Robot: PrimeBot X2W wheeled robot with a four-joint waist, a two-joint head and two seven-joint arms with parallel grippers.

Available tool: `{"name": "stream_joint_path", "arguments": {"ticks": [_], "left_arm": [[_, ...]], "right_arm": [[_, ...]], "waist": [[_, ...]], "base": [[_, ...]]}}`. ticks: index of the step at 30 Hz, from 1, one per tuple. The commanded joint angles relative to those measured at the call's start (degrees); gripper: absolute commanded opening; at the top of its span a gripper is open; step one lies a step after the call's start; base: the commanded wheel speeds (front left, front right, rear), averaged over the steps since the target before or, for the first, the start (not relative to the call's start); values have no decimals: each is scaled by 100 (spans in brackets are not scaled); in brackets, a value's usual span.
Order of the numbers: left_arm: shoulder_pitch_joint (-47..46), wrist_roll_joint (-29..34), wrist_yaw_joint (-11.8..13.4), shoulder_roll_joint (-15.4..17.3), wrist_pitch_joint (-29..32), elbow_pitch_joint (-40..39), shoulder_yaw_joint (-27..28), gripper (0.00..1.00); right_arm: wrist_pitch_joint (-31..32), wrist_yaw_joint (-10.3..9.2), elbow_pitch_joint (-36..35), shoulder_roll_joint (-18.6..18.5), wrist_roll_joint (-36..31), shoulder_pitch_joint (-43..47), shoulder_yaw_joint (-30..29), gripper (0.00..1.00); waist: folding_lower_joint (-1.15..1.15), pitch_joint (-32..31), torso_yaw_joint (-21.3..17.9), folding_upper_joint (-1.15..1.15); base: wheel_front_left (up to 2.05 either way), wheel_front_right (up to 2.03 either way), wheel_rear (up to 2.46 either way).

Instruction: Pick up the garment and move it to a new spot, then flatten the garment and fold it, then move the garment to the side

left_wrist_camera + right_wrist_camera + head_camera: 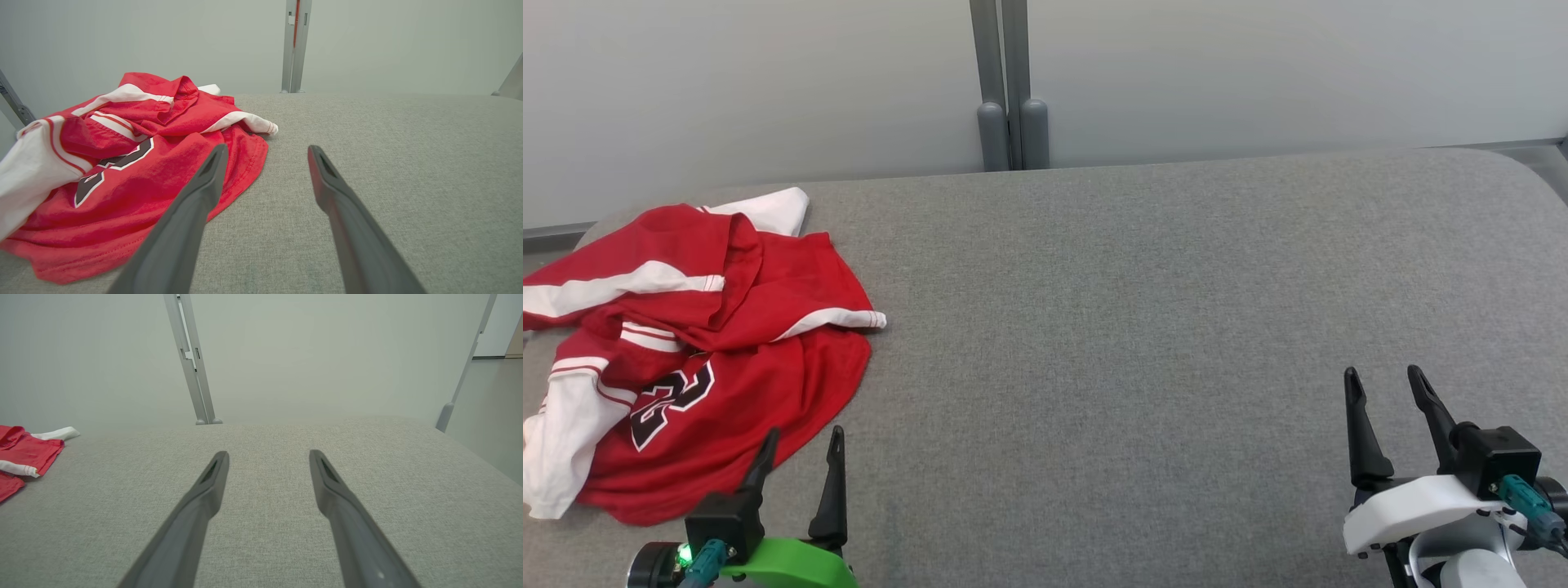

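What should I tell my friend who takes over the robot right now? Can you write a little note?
Left gripper: open and empty, by the near edge of the garment.
Right gripper: open and empty, over the bare grey table, far from the garment.
Garment: a red and white jersey with a black number, lying crumpled at the table's left side.
Done: nothing yet; the garment has not been picked up.
Left: grab it, move it to a new spot, flatten it, fold it, then slide it to the side.
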Motion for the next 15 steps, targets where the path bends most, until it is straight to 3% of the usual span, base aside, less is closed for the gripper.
{"name": "stream_joint_path", "arguments": {"ticks": [1,15], "left_arm": [[54,116,-36,-13,-50,11,23,100],[97,605,-86,-94,-199,162,120,100]], "right_arm": [[-66,0,21,-12,-100,63,-39,100],[-206,0,142,-12,-555,140,-36,100]], "waist": [[0,-4,-2,0],[0,-17,-77,0]], "base": [[0,0,0],[0,0,0]]}}
